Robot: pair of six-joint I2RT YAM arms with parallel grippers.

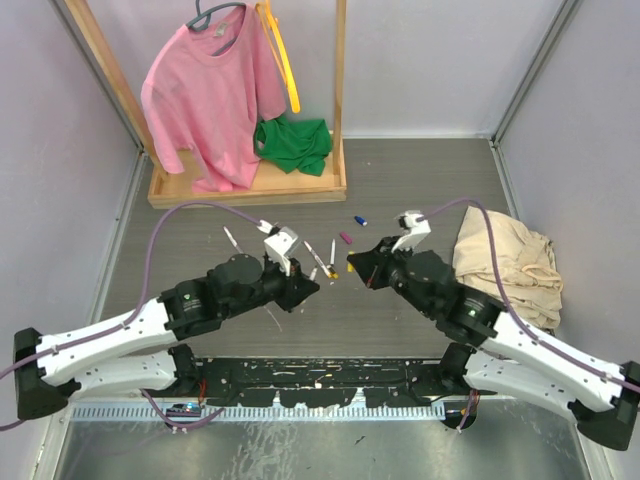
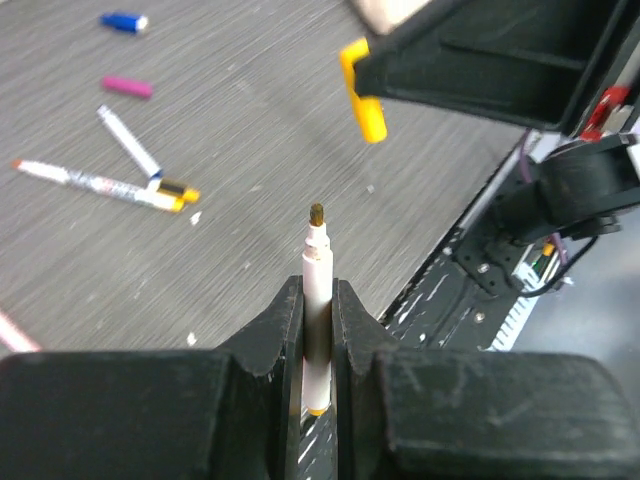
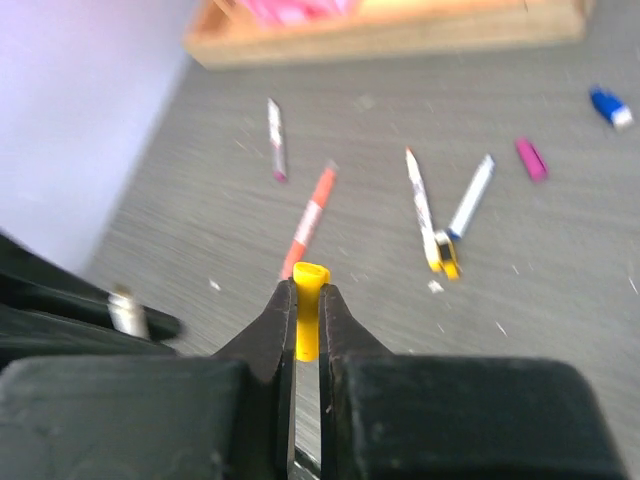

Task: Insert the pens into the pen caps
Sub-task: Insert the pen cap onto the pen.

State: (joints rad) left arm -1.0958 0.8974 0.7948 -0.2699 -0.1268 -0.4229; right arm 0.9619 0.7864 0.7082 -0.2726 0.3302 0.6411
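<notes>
Two pincers face each other above the middle of the surface (image 1: 420,190). The left pincer (image 2: 318,292) is clamped on a white pen (image 2: 318,255), whose dark tip points out toward the right pincer (image 3: 308,300). The right pincer is closed tight on a yellow cap (image 3: 311,278). Pen tip and cap are near each other but apart. Four loose pens (image 3: 310,215) lie past them toward the far edge. A magenta cap (image 3: 531,158) and a blue cap (image 3: 608,105) lie further toward that edge.

White pen (image 2: 318,262), tip bared, juts from between the left jaws; yellow cap (image 3: 310,312) sits pinched between the right jaws.
</notes>
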